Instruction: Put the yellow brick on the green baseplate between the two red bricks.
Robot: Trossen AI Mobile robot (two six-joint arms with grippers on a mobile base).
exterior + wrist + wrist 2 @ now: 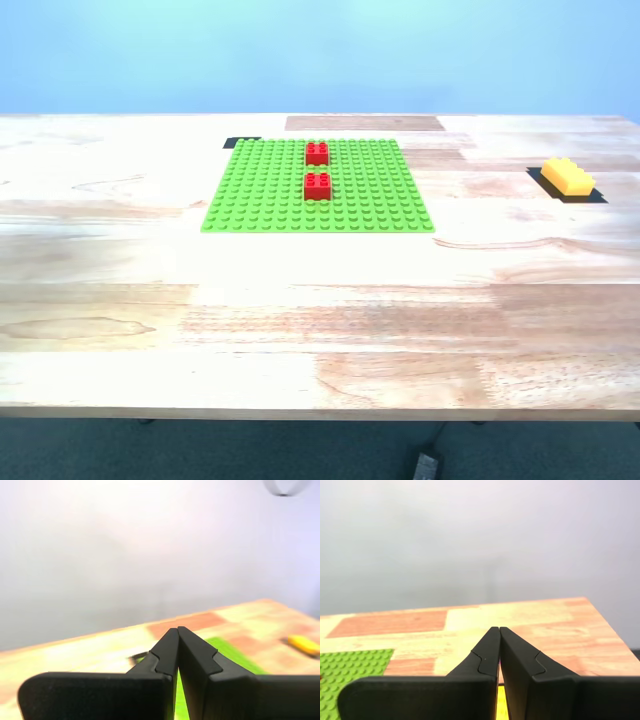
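Exterior view shows the green baseplate (pixel 320 187) lying flat on the wooden tabletop (pixel 300 310), with the two red bricks (pixel 317 153) standing on it in a line, one behind the other, a gap of bare studs between them. The yellow brick (pixel 567 176) sits on a dark patch (pixel 596 196) well apart from the plate, toward the exterior view's right. No arm appears in that view. My first gripper (pixel 178 629) has its jaws pressed together, holding nothing, above the tabletop. My second gripper (pixel 499 629) has its jaws closed and empty too; a sliver of yellow shows just beneath them.
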